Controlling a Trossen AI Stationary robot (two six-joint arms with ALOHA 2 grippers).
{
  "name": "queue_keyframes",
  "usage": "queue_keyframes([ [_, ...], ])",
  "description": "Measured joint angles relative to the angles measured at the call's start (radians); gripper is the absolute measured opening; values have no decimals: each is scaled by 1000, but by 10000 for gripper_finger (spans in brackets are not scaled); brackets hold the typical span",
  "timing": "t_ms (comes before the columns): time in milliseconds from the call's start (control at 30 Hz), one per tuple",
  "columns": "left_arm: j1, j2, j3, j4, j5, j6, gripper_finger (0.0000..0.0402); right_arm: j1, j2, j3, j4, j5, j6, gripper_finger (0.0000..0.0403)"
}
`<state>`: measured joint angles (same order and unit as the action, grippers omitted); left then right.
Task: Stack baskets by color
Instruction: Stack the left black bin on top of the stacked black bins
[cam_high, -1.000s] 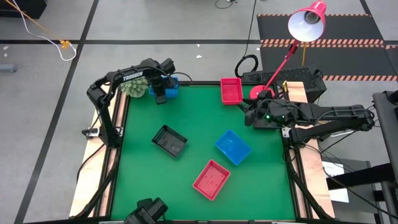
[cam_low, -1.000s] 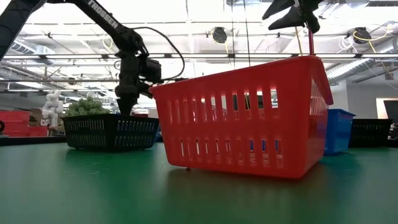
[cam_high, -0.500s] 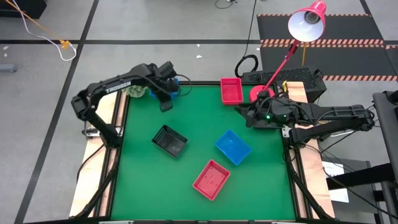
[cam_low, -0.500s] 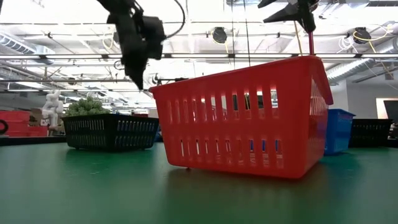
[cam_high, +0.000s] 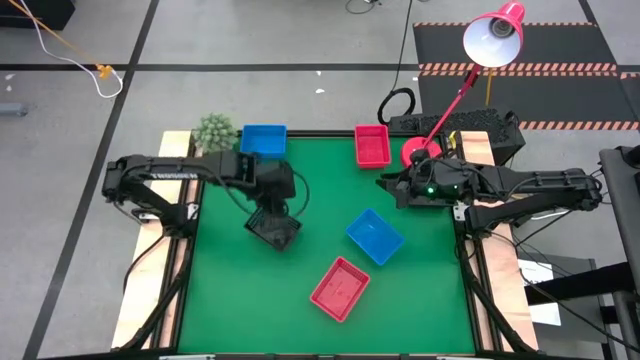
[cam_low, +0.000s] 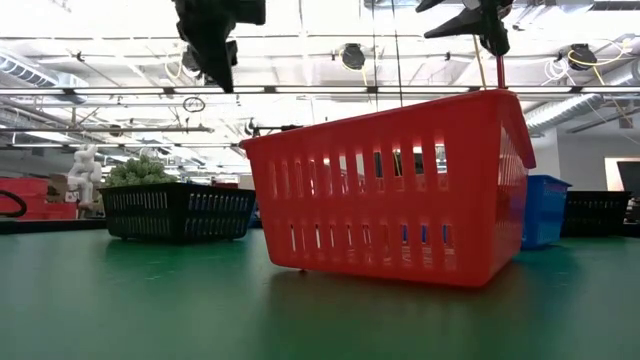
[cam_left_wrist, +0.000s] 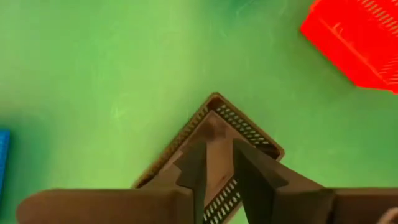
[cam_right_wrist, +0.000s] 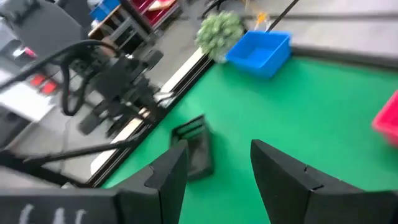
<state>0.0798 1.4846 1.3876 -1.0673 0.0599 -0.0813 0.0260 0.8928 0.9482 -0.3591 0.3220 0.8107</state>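
Looking down, high view: the left claw (cam_high: 272, 212) hangs over the black basket (cam_high: 277, 231) lying left of centre on the green desk (cam_high: 320, 200); the arm hides whether it touches.
Blue baskets, high view: one blue basket (cam_high: 264, 139) sits at the desk's far edge beside the green plant ball (cam_high: 214, 131); another blue basket (cam_high: 375, 236) lies near the centre.
Red baskets, high view: one red basket (cam_high: 372, 144) at the far edge near the lamp base (cam_high: 416, 150); another red basket (cam_high: 340, 288) near the front.
Right claw, high view: the right claw (cam_high: 385, 184) waits above the desk's right side, between the far red basket and the central blue one.
Low view: the near red basket (cam_low: 390, 190) fills the middle, a black basket (cam_low: 178, 212) to its left and a blue one (cam_low: 543, 210) behind it.
Left wrist view: the left claw's (cam_left_wrist: 216, 163) fingers stand slightly parted, grasping nothing, above the black basket's (cam_left_wrist: 249, 130) corner.
Right wrist view: the right claw (cam_right_wrist: 217, 165) is partly open and holds nothing.
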Motion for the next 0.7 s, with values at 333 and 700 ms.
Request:
queue_keyframes([
  [333,-29,-4,-75,-153,26,-497,101,105,6,0,-37,-220,188,171],
  [700,99,-25,-248,-150,48,-619,123,279,33,0,-34,-123,203,171],
])
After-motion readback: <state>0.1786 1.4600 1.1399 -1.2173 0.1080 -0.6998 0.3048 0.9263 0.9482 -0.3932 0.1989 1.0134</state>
